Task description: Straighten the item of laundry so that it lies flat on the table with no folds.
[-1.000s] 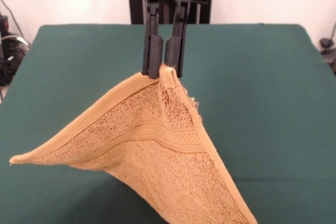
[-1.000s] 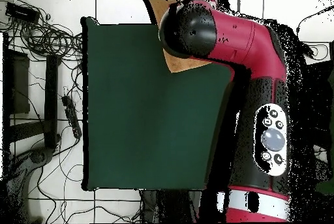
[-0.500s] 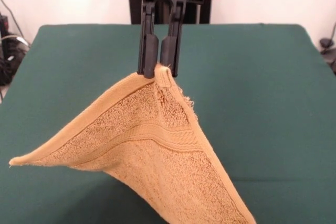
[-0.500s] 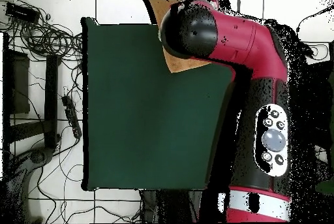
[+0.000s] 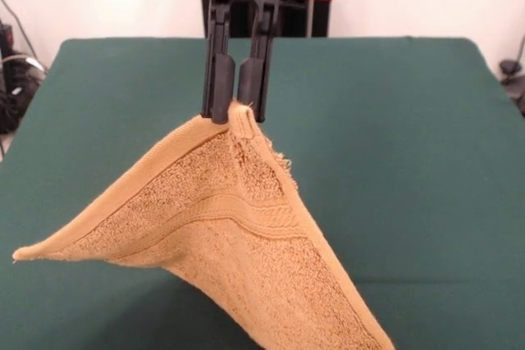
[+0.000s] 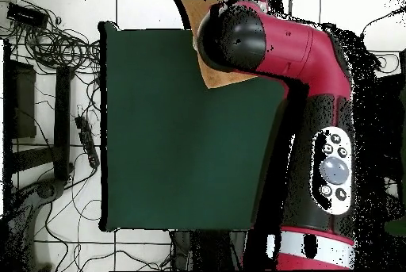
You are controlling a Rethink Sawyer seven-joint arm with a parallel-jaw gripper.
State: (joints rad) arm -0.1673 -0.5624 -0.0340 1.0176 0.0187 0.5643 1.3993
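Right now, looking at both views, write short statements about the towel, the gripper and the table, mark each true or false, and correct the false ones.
1. The gripper is shut on a corner of the towel. True.
2. The towel lies flat on the table. False: it hangs raised like a tent.
3. The tabletop is dark green. True.
4. The towel is blue. False: it is orange-tan.

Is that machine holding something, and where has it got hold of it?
Yes: the pincer is shut on the towel, pinching one corner at its top hem.
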